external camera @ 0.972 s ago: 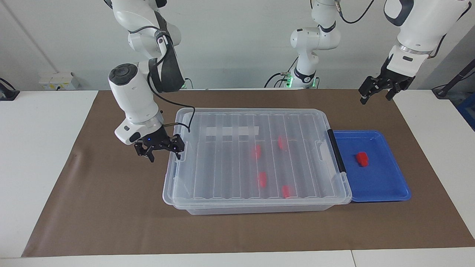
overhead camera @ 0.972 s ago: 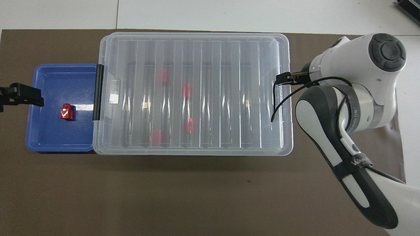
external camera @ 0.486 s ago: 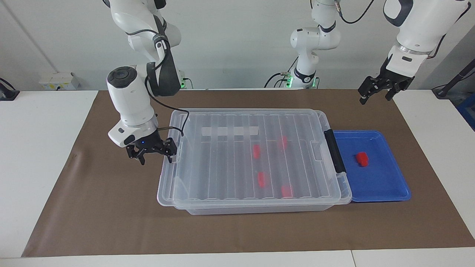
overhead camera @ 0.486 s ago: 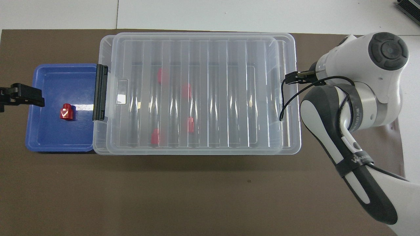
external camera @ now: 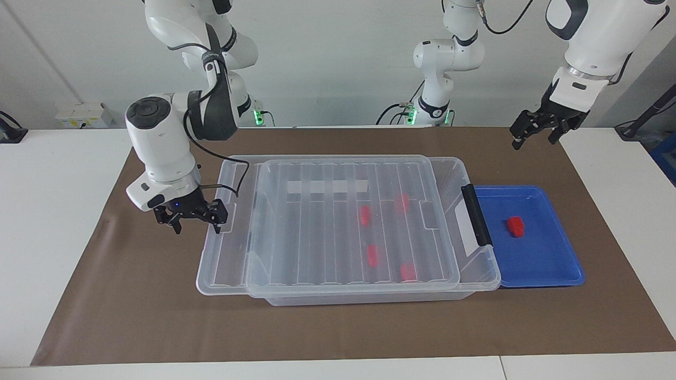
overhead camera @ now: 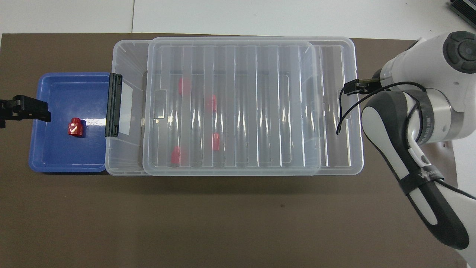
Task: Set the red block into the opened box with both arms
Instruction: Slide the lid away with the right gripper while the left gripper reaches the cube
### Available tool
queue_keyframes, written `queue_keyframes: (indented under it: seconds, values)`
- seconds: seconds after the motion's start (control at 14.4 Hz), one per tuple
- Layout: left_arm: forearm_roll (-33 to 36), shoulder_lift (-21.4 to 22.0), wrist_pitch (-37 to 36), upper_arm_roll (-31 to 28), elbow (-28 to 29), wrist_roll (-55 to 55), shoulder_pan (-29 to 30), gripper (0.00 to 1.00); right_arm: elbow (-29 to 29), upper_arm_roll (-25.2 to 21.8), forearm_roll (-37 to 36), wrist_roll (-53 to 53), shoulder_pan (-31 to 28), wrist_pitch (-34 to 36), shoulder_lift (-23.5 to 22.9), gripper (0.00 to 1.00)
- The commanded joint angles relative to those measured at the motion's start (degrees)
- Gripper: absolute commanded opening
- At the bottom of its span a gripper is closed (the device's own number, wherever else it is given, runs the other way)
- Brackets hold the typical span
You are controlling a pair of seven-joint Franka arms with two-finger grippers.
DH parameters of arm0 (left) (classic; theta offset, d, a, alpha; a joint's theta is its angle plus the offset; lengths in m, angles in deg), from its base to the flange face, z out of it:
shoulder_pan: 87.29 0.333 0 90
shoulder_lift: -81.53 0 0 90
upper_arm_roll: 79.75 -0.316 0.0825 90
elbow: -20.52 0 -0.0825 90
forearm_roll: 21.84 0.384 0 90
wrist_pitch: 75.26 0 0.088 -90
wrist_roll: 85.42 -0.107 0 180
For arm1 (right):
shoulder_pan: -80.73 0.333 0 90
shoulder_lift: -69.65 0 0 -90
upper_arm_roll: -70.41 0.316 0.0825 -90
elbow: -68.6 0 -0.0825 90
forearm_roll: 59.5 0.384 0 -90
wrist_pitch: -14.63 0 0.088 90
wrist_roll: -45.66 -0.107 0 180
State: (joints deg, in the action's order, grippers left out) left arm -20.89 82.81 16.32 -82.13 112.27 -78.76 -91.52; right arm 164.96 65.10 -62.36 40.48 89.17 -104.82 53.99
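Note:
The red block point(external camera: 516, 226) point(overhead camera: 75, 126) lies in the blue tray point(external camera: 544, 258). The clear box point(external camera: 369, 298) sits beside the tray, its black latch point(external camera: 475, 216) hanging loose at the tray end. The ribbed lid point(external camera: 317, 232) point(overhead camera: 238, 111) rests on the box, slid toward the right arm's end, which leaves a strip of the box uncovered by the latch. My right gripper point(external camera: 194, 220) is open, one finger hooked on the lid's end rim. My left gripper point(external camera: 534, 138) point(overhead camera: 15, 114) hangs open in the air over the tray's outer end.
Several red blocks point(external camera: 365, 215) show through the lid inside the box. A white label point(external camera: 327, 186) is also visible through it. Everything stands on a brown mat point(external camera: 132, 295) with white table on both sides.
My right gripper has moved toward the right arm's end of the table, dragging the lid with it. A strip of the box by the latch is now uncovered. The left arm has stayed put.

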Motion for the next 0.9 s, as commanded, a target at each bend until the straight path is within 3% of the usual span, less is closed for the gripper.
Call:
queue_keyframes:
  seconds: [0.0, 0.14, 0.35, 0.69, 0.83]
  values:
    - [-1.0, 3.0, 8.3, -1.1, 9.8, -0.9, 1.1, 1.00, 0.0, 0.3, -1.5, 2.3, -2.5, 1.5, 0.4, 1.00]
    - [-1.0, 2.5, 11.3, -1.1, 13.2, -4.6, 3.1, 1.00, 0.0, 0.1, -1.6, 2.5, -3.1, 1.9, 0.4, 1.00]
    - [-1.0, -2.0, 15.6, -1.2, 13.7, -6.2, 4.0, 1.00, 0.0, 0.2, -3.6, 3.0, -4.2, 2.2, 0.4, 1.00]
    - [-1.0, -4.0, 36.4, -1.2, 28.1, -6.4, 5.1, 1.00, 0.0, 0.1, -3.6, 6.2, -6.9, 2.3, 0.4, 1.00]
    - [-1.0, -7.4, 39.5, -1.2, 28.8, -6.8, 6.6, 1.00, 0.0, 0.1, -3.8, 6.2, -7.5, 2.6, 0.4, 1.00]
